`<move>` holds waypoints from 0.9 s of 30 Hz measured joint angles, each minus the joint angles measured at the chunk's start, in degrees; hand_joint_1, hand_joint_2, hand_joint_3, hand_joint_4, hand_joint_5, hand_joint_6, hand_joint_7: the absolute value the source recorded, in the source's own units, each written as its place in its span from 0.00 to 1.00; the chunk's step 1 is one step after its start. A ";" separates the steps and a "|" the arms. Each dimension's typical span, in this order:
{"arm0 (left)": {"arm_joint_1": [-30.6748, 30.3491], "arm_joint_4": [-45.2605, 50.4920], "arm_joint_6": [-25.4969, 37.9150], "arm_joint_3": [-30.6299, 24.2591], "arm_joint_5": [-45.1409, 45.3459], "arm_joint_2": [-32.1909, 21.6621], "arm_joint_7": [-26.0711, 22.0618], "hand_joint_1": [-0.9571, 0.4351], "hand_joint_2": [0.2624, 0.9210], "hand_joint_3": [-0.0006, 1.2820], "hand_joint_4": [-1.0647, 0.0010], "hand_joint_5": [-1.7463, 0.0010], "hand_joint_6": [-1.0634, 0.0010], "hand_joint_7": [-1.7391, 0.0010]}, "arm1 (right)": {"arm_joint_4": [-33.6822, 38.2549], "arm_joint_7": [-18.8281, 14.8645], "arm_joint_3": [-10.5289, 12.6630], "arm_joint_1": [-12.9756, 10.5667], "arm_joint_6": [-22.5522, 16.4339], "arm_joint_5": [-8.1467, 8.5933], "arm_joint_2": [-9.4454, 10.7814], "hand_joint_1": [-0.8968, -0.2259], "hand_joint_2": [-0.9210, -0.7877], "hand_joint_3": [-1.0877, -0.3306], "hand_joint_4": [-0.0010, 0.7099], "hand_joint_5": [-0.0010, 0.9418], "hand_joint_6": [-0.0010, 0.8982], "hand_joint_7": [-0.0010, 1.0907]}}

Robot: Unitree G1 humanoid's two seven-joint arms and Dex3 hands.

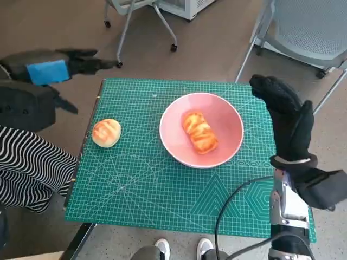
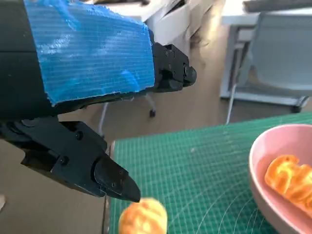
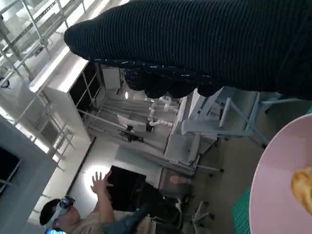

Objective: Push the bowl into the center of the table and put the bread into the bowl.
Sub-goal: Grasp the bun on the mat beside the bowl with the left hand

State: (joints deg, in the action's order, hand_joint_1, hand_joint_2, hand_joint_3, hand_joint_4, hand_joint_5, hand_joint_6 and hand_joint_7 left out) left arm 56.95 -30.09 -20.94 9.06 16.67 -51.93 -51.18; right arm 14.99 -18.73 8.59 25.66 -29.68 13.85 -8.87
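Note:
A pink bowl (image 1: 223, 116) sits near the middle of the green mat (image 1: 146, 184), slightly right of centre, with a golden twisted bread (image 1: 200, 131) lying inside it. A second, round bun (image 1: 106, 132) lies on the mat near its left edge. My left hand (image 1: 59, 67) hovers off the table's far left corner, fingers spread and holding nothing; the bun (image 2: 143, 218) and the bowl (image 2: 261, 178) show below it in the left wrist view. My right hand (image 1: 287, 116) stands upright just right of the bowl, fingers extended, empty. The bowl's rim (image 3: 273, 187) shows in the right wrist view.
The table (image 1: 76, 241) carries the mat edge to edge. A person in a striped sleeve (image 1: 30, 168) sits at the left. Office chairs (image 1: 138, 16) stand on the floor behind the table. Shoes (image 1: 181, 248) show at the near edge. A person (image 3: 92, 214) with raised hands shows in the right wrist view.

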 measured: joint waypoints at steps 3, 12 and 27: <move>-0.66 0.68 -0.30 -0.17 -0.20 -0.24 -0.01 0.61 0.67 0.02 1.00 1.00 0.86 1.00 | 0.15 -0.39 -0.01 0.19 0.07 0.42 0.05 0.31 0.00 0.49 0.26 0.00 0.09 0.49; -4.82 -0.24 -2.16 1.55 1.20 -0.43 0.17 0.52 0.62 0.03 1.00 1.00 0.85 1.00 | 0.40 -1.29 0.13 0.26 0.51 2.09 0.02 0.32 0.00 0.50 0.26 0.00 0.09 0.49; -4.86 -9.47 -2.25 6.15 6.09 3.11 2.03 0.54 0.61 0.04 1.00 1.00 0.86 1.00 | -0.25 -1.46 0.22 0.02 1.10 2.21 0.02 0.31 0.00 0.50 0.26 0.00 0.09 0.49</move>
State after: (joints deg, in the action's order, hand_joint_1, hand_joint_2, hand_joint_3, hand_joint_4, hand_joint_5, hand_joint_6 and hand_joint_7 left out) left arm 52.09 -39.57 -23.19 15.21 22.76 -48.82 -49.14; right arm 14.73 -20.20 8.81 25.68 -28.59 16.06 -8.85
